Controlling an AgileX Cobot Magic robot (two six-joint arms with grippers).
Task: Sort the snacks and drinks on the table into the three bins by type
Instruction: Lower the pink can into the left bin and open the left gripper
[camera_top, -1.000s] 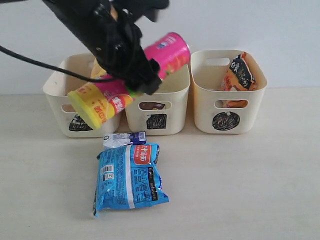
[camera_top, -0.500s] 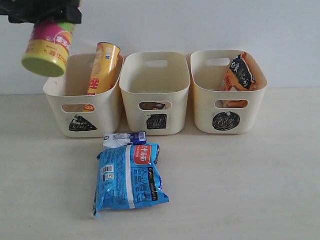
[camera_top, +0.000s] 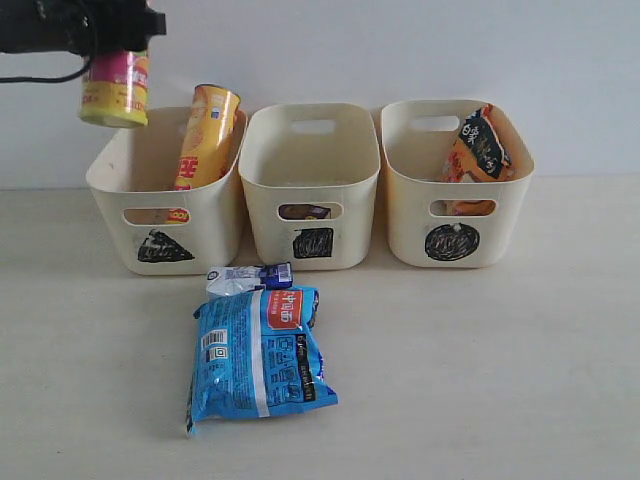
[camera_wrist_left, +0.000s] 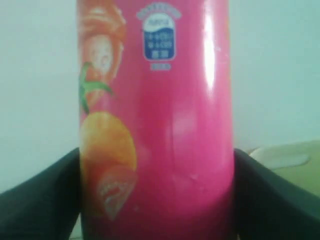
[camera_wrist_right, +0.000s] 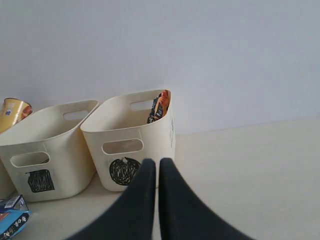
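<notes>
My left claw (camera_top: 115, 42) holds the pink chip tube (camera_top: 115, 90) in the air above the left side of the triangle bin (camera_top: 165, 215). The tube stands nearly straight up, yellow end down, middle squeezed between the claw's fingers (camera_wrist_left: 35, 205). My right claw (camera_wrist_right: 158, 166) is pinched shut, empty.

Triangle bin (camera_top: 165, 225), square bin (camera_top: 313, 165) and circle bin (camera_top: 455, 205) stand in a row at the desk's (camera_top: 500, 380) 12 o'clock. The pink chip tube (camera_top: 115, 88) hangs upright at 10 o'clock of the triangle bin; the yellow tube (camera_top: 207, 135) leans inside. The orange-black bag (camera_top: 477, 150) stands in the circle bin. The blue bag (camera_top: 258, 355) lies flat at the desk's 6 o'clock, drink carton (camera_top: 248, 278) touching its 12 o'clock edge.
</notes>
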